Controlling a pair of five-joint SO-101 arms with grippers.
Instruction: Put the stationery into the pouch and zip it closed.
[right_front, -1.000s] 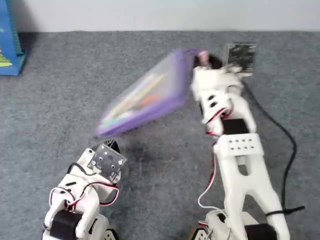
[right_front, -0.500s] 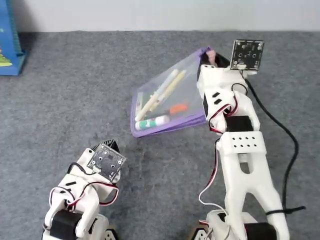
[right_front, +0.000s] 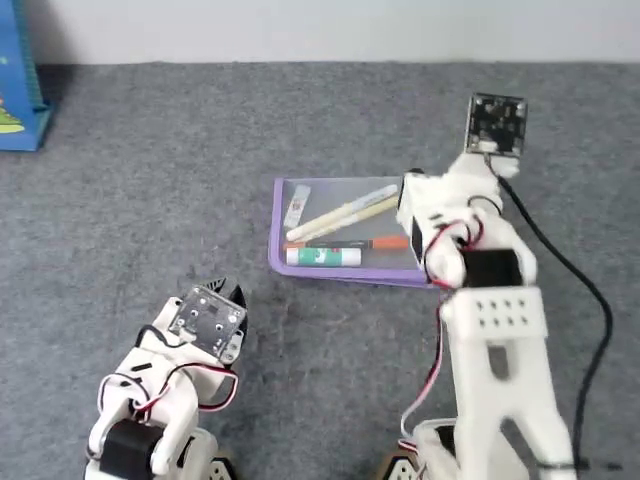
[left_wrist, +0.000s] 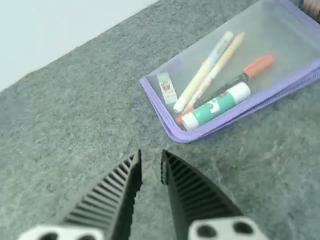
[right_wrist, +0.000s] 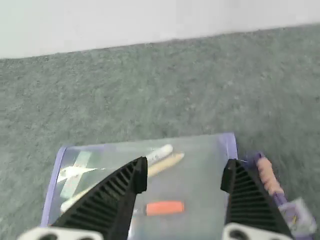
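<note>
The clear pouch with purple edging (right_front: 340, 228) lies flat on the grey carpet in the middle of the high view. Inside it are two pale pens (right_front: 345, 212), an orange pen (right_front: 375, 243), a white and green glue stick (right_front: 323, 257) and a small eraser (right_front: 297, 210). My right gripper (right_wrist: 184, 172) hangs open just over the pouch (right_wrist: 200, 165) at its right end, holding nothing. A pink zipper charm (right_wrist: 266, 176) lies beside that end. My left gripper (left_wrist: 150, 161) is slightly open and empty, low over the carpet short of the pouch (left_wrist: 235, 75), near the front left (right_front: 228, 292).
A blue box (right_front: 15, 80) stands at the far left back corner. A black cable (right_front: 572, 272) runs along the right arm's side. The pale wall closes the back edge. Open carpet lies to the left of the pouch.
The pouch, held up tilted at its right end by the right gripper, has come down flat on the carpet. The right gripper has let go. The left arm barely moved.
</note>
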